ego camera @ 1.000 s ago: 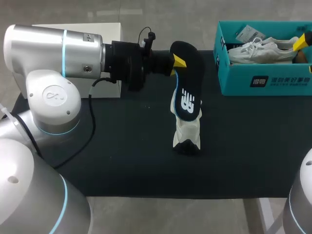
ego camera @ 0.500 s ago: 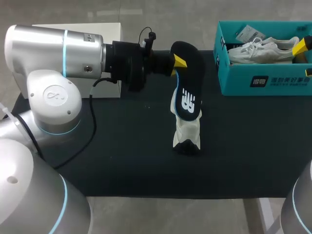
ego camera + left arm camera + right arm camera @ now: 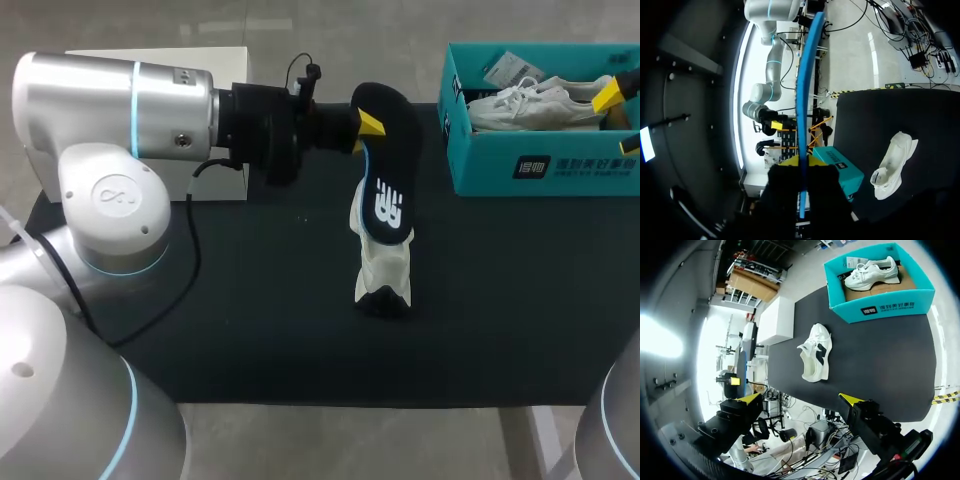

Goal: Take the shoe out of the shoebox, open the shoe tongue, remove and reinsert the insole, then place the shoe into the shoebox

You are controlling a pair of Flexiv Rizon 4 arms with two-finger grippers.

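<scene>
My left gripper (image 3: 368, 125) is shut on one end of a black insole (image 3: 386, 165) with a blue underside, which is held almost level high over the table. It is held above the white shoe (image 3: 383, 265), which lies on the black table far below. In the left wrist view the insole (image 3: 807, 90) runs edge-on between the fingers (image 3: 826, 182), with the shoe (image 3: 892, 165) off to one side. My right gripper (image 3: 799, 400) is wide open and holds nothing, high above the table; in the head view it (image 3: 618, 115) shows over the teal shoebox (image 3: 540, 165).
A second white shoe (image 3: 535, 100) and a paper tag lie inside the shoebox (image 3: 880, 310) at the back right. A white box (image 3: 160, 55) stands at the table's back left, behind my left arm. The black table (image 3: 300, 330) stretches out around the shoe.
The left gripper and insole have drifted slightly to the right. The right gripper's yellow tip has shifted a little over the shoebox. The shoe has not moved.
</scene>
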